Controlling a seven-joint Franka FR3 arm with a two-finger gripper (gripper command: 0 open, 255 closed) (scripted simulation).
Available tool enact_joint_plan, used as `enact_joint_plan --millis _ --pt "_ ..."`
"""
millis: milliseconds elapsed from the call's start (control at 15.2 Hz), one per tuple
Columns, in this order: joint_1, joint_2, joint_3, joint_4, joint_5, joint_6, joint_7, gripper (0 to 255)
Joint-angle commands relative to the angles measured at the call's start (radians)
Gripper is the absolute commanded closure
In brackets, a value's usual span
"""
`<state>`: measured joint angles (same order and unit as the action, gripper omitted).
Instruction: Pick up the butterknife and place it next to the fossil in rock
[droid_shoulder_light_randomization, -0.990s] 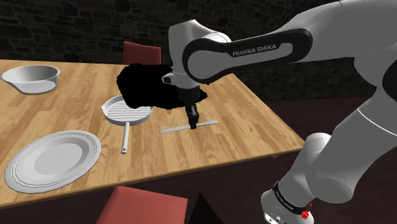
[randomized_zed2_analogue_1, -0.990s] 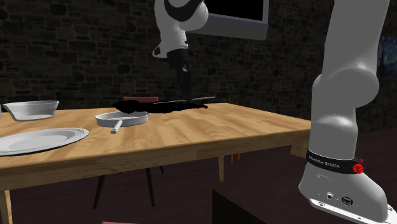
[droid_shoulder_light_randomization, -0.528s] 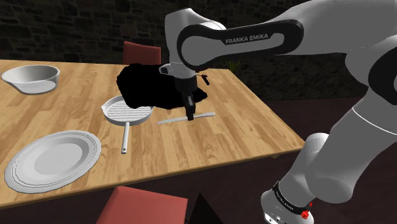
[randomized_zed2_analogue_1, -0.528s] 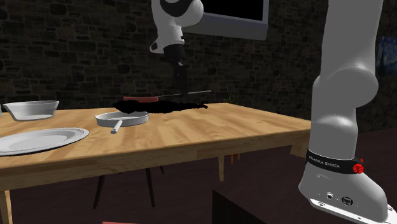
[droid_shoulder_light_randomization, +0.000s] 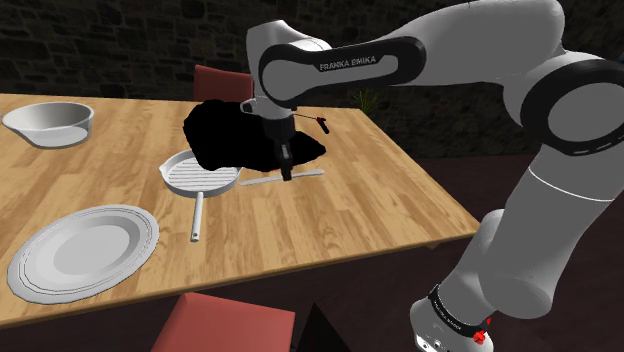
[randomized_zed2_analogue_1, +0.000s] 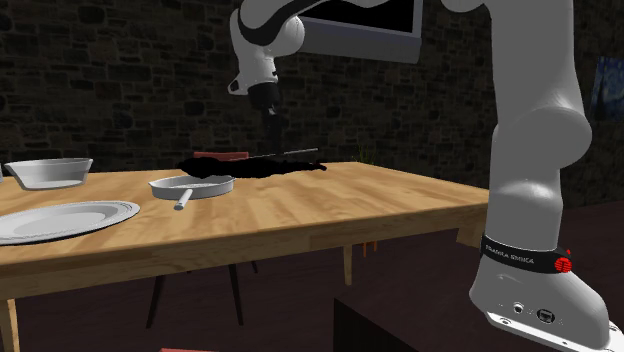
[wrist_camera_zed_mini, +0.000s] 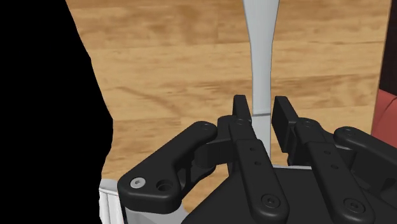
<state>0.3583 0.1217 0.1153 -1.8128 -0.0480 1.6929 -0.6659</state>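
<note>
The butterknife (droid_shoulder_light_randomization: 308, 173) is a slim pale grey blade, held level a little above the wooden table (droid_shoulder_light_randomization: 330, 225). My gripper (droid_shoulder_light_randomization: 287, 176) is shut on its middle, pointing straight down. Just behind it in the shoulder view is the fossil in rock (droid_shoulder_light_randomization: 228, 137), drawn as a flat black lump. In the second exterior view the butterknife (randomized_zed2_analogue_1: 302, 153) hangs over the black fossil in rock (randomized_zed2_analogue_1: 250, 168) under the gripper (randomized_zed2_analogue_1: 275, 150). The wrist view has both fingers of the gripper (wrist_camera_zed_mini: 261, 107) clasping the butterknife (wrist_camera_zed_mini: 261, 57), with the fossil in rock (wrist_camera_zed_mini: 44, 95) close alongside.
A ridged grey pan (droid_shoulder_light_randomization: 200, 178) with its handle toward the front lies against the rock. A large plate (droid_shoulder_light_randomization: 85, 250) sits near the front edge and a bowl (droid_shoulder_light_randomization: 48, 122) at the far left. Red chairs (droid_shoulder_light_randomization: 222, 80) stand behind and in front of the table.
The gripper has carried the butterknife up and to the shoulder view's left, from the open wood to the edge of the black rock. Its grip has stayed the same.
</note>
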Motion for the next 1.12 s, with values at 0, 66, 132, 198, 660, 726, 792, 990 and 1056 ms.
enact_joint_plan --millis 0,66,132,198,660,726,792,990,1056 --pt "0.0 0.005 0.0 -0.018 -0.001 0.024 0.001 255" --pt "0.0 0.008 0.0 -0.028 -0.001 0.036 0.002 255" --pt "0.0 0.011 0.0 -0.037 -0.002 0.049 0.003 255" --pt "0.0 0.015 0.0 -0.047 -0.002 0.062 0.003 255" --pt "0.0 0.044 -0.001 -0.105 -0.007 0.149 0.009 255" --pt "0.0 0.049 -0.001 -0.112 -0.007 0.161 0.009 255" --pt "0.001 0.054 -0.001 -0.12 -0.008 0.173 0.01 255" --pt "0.001 0.071 -0.002 -0.14 -0.011 0.21 0.013 255" --pt "0.001 0.076 -0.002 -0.146 -0.012 0.222 0.014 255"
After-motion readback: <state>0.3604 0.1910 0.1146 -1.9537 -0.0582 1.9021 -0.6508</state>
